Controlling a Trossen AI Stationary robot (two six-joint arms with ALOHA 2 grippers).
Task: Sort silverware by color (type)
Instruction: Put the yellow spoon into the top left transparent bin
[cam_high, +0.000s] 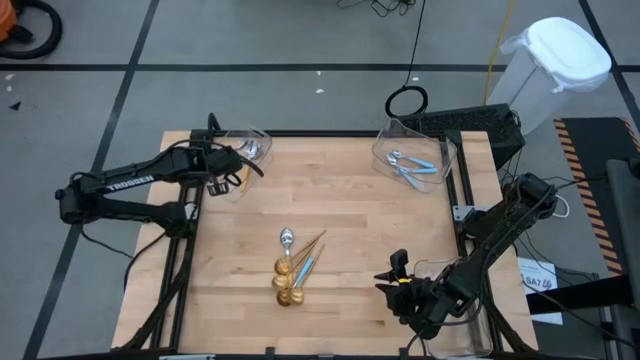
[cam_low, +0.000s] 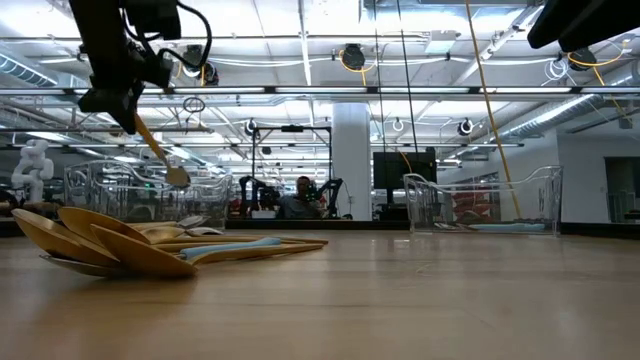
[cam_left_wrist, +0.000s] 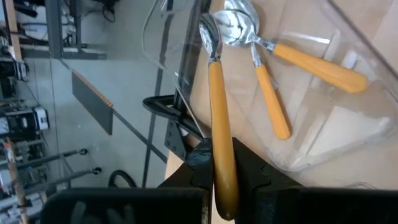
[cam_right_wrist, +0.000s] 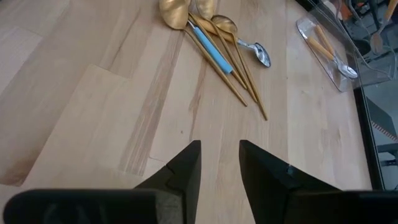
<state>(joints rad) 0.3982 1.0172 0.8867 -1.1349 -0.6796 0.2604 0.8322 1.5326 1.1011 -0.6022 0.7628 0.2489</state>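
Observation:
My left gripper (cam_high: 228, 168) hovers at the far-left clear bin (cam_high: 255, 140), shut on an orange-handled spoon (cam_left_wrist: 214, 106). Two more orange-handled spoons (cam_left_wrist: 298, 59) lie flat in that bin. A pile of gold spoons with one blue-handled spoon (cam_high: 292, 270) lies on the table's middle, nearer the near edge; the right wrist view shows it too (cam_right_wrist: 214, 43). Blue-handled spoons (cam_high: 412, 165) lie in the far-right bin. My right gripper (cam_right_wrist: 219, 163) is open above the table near the near-right corner (cam_high: 397, 272), touching nothing. My left gripper pinches the orange spoon's handle near its free end (cam_left_wrist: 222, 163) between its two fingers. The spoon is lifted clear and sticks out beyond the fingertips. It slants downward in the low view (cam_low: 158, 150), its silver bowl (cam_left_wrist: 209, 34) at the bin's rim.
The far-right clear bin (cam_high: 440, 150) and a third clear bin under my right arm at the near right (cam_high: 450, 272) stand at the table's edges. Bare wood (cam_high: 360, 215) lies between the pile and the bins. A white lidded container (cam_high: 555, 60) stands off the table.

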